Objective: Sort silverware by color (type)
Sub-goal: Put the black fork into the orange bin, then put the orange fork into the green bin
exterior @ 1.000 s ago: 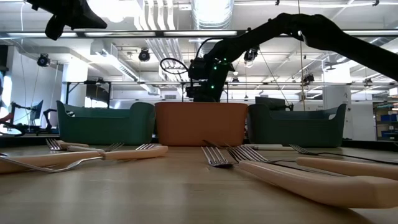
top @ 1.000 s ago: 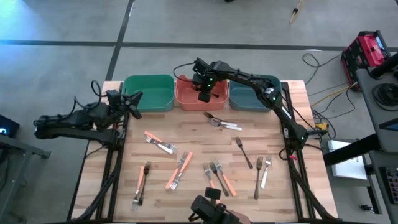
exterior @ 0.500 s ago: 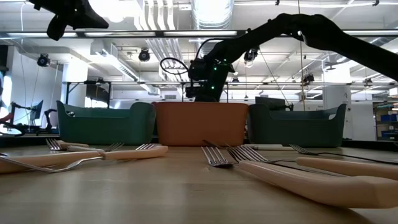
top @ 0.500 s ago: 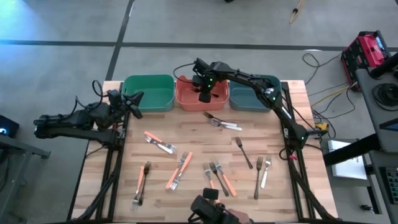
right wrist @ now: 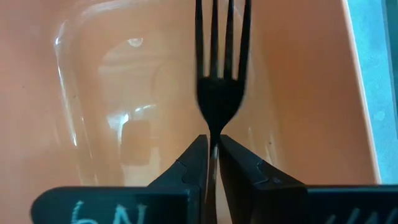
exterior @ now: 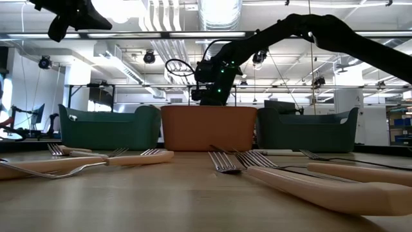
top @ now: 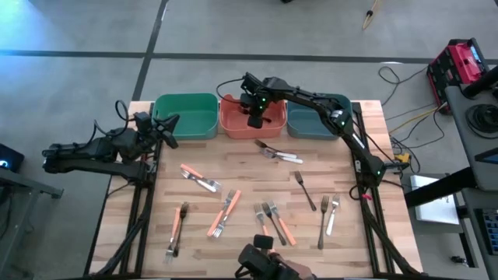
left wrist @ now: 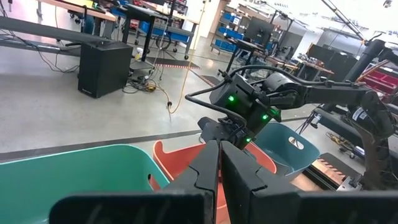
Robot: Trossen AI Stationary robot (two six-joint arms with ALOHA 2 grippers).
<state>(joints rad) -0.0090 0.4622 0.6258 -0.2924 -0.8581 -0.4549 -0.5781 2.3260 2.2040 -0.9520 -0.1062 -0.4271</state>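
My right gripper point(top: 255, 118) hangs over the orange bin point(top: 233, 117), pointing down into it, shut on a fork point(right wrist: 221, 93) that looks dark against the bin's floor. The fork's tines point sideways, away from the fingers; part of its handle shows. More forks lie flat on the table: orange-handled ones point(top: 226, 211), a dark one point(top: 303, 189), pale-handled ones point(top: 333, 214). My left gripper point(top: 162, 128) waits shut at the table's left edge beside the green bin point(top: 185, 115). My right gripper pinches the fork at its narrow neck point(right wrist: 214, 138), just below the tines, between the two fingers. It comes from above, pointing down, with the fingers across the fork. The fork is lifted clear and is roughly level inside the orange bin point(right wrist: 124, 93); the fingers hide only part of its handle.
Three bins stand in a row along the far edge: green, orange point(exterior: 208, 129), and blue-grey point(top: 311, 120). Two forks lie just in front of the orange bin point(top: 278, 152). Bare wood shows between the scattered forks at mid-table.
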